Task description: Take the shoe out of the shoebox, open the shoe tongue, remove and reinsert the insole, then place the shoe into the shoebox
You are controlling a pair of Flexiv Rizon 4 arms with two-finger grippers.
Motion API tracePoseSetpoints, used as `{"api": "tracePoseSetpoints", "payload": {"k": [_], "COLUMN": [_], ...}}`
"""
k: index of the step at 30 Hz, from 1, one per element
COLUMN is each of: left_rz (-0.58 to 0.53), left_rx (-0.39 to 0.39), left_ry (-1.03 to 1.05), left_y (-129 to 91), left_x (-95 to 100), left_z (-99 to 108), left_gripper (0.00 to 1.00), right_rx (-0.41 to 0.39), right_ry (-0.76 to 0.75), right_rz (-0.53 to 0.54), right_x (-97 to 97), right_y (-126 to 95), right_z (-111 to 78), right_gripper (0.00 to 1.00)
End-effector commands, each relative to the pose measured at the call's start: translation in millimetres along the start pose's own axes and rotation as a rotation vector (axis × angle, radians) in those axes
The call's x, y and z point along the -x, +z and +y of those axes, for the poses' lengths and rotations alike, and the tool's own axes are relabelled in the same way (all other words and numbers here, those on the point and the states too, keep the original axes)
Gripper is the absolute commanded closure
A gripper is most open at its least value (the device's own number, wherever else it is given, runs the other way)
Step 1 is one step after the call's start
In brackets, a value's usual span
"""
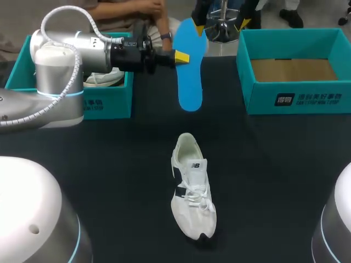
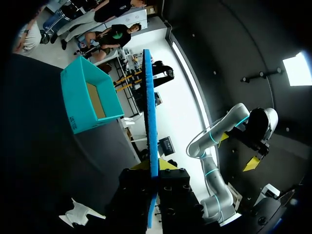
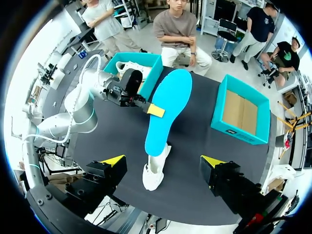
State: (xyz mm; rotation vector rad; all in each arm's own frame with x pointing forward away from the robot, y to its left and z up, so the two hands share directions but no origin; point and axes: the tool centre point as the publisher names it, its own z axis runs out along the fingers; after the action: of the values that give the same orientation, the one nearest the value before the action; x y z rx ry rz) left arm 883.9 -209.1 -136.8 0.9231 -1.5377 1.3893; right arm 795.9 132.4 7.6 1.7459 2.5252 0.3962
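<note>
While the left hand (image 1: 184, 56) is pinching the insole (image 1: 191, 82) aloft, reinsertion is likely beginning, needing alignment over the shoe (image 1: 193, 189). The right hand (image 3: 162, 161) is gaping, empty.

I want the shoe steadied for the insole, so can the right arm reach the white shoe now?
Probably yes. The right gripper hangs open and empty, the white shoe lies alone with nothing beside it, and the left gripper holds the blue insole up beyond its heel.

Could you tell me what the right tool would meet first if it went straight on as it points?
Most likely the insole held by the left tool, with the shoe beyond it; depth is unclear.
</note>
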Motion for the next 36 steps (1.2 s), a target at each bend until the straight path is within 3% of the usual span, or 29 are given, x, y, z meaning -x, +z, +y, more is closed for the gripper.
{"api": "tracePoseSetpoints", "payload": {"k": [1, 19, 27, 31, 36], "left_rz": [-0.002, -0.002, 0.077, 0.135, 0.091], "left_rx": [0.000, 0.000, 0.035, 0.074, 0.114], "left_ry": [0.000, 0.000, 0.642, 0.807, 0.933], "left_y": [0, 0, -16, -23, -30], "left_x": [0.3, 0.3, -35.3, -41.4, -40.2], "left_z": [0, 0, -1, 7, 13], "left_gripper": [1.00, 1.00, 1.00, 1.00, 1.00], "right_rx": [-0.006, -0.006, -0.006, -0.006, -0.006], "right_ry": [0.000, 0.000, 0.000, 0.000, 0.000], "right_rz": [-0.003, -0.003, -0.003, -0.003, -0.003], "right_x": [-1.0, -1.0, -1.0, -1.0, -1.0], "right_y": [-2, -2, -2, -2, -2], "right_z": [2.6, 2.6, 2.6, 2.6, 2.6], "right_gripper": [0.00, 0.00, 0.00, 0.00, 0.00]}}
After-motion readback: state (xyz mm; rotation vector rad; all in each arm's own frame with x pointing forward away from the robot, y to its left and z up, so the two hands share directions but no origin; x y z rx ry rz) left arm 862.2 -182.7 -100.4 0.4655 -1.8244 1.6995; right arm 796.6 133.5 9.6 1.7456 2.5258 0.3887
